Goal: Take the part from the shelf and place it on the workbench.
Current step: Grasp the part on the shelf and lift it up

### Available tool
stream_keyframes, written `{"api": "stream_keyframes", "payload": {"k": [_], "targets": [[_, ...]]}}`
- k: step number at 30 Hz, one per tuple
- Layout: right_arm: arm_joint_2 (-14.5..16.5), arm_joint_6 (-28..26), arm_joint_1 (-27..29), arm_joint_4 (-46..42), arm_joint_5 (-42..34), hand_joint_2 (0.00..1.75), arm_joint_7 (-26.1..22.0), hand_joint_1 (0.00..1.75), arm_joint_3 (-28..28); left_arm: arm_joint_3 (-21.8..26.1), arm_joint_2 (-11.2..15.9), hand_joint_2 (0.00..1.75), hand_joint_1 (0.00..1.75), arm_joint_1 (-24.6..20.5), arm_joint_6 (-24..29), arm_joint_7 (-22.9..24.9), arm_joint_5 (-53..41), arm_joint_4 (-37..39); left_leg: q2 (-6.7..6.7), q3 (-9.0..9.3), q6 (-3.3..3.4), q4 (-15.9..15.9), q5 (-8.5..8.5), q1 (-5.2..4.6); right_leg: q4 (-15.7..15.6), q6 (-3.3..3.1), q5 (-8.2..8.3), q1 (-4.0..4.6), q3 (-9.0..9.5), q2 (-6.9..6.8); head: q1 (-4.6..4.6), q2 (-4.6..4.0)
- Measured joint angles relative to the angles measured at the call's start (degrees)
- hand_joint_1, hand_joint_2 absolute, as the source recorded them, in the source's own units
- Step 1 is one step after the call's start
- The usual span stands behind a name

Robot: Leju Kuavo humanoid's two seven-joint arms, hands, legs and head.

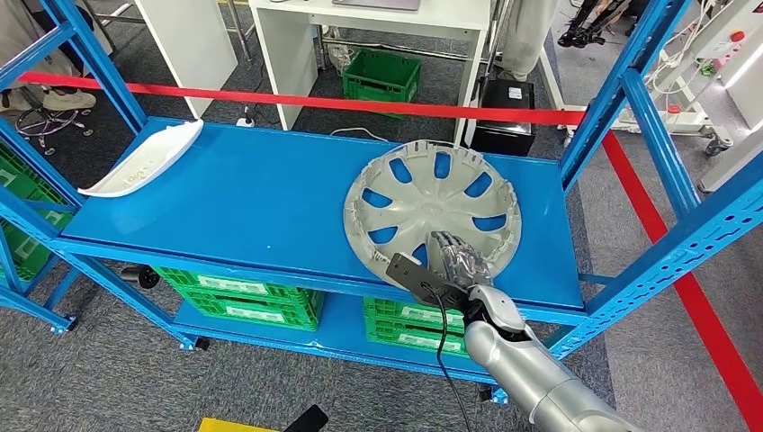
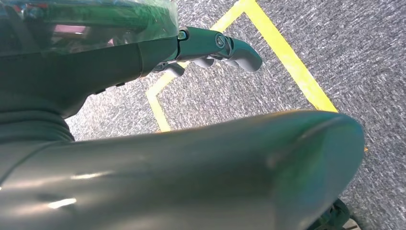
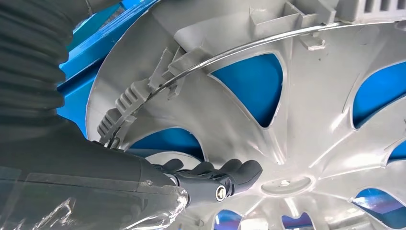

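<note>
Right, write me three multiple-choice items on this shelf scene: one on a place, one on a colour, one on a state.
1. Where does the round grey plastic wheel cover lie?
A. On the blue metal shelf's top board, toward its right end
B. On the carpet
C. In a green crate

2. What colour is the long curved plastic trim piece at the board's left end?
A. Red
B. White
C. Black

3. What is the right hand doing?
A. Hanging beside the robot's body
B. Holding the trim piece
C. Reaching onto the wheel cover's near edge

Answers: 1 A, the head view shows the cover flat on the board near the right upright. 2 B, it looks white against the blue. 3 C, its fingers lie over the cover's spokes.
</note>
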Motion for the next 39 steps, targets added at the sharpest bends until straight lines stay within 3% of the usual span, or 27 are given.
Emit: {"api": "stream_keyframes", "payload": {"k": [2, 3, 31, 39], "targets": [[0.0, 0.0, 0.0, 0.0, -0.2, 1.75, -0.1, 1.72, 0.0, 0.1, 0.0, 0.0, 0.0, 0.0, 0.0, 0.0, 0.0, 0.0, 0.0, 0.04, 0.0, 0.0, 0.0, 0.0, 0.0, 0.0, 0.0, 0.0, 0.02, 0.0, 0.0, 0.0], [0.1, 0.0, 0.0, 0.0, -0.3, 1.75, -0.2, 1.75, 0.0, 0.2, 0.0, 0.0, 0.0, 0.0, 0.0, 0.0, -0.1, 0.0, 0.0, 0.06, 0.0, 0.0, 0.0, 0.0, 0.0, 0.0, 0.0, 0.0, 0.03, 0.0, -0.01, 0.0], [0.0, -3.1, 0.2, 0.1, -3.3, 1.75, -2.3, 1.75, -1.2, 1.2, 0.0, 0.0, 0.0, 0.0, 0.0, 0.1, -1.0, -0.3, 0.01, 0.09, 0.07, 0.0, 0.06, 0.0, 0.0, 0.0, 0.02, 0.0, 0.08, 0.02, 0.07, 0.0], [-0.2, -5.3, 0.4, 0.0, -5.6, 1.75, -5.3, 1.75, -1.9, 1.5, 0.0, 0.0, 0.0, 0.1, 0.1, -0.1, -1.0, -0.3, 0.01, 0.09, 0.07, 0.0, 0.06, 0.0, 0.0, 0.0, 0.02, 0.01, 0.08, 0.03, 0.07, 0.0]]}}
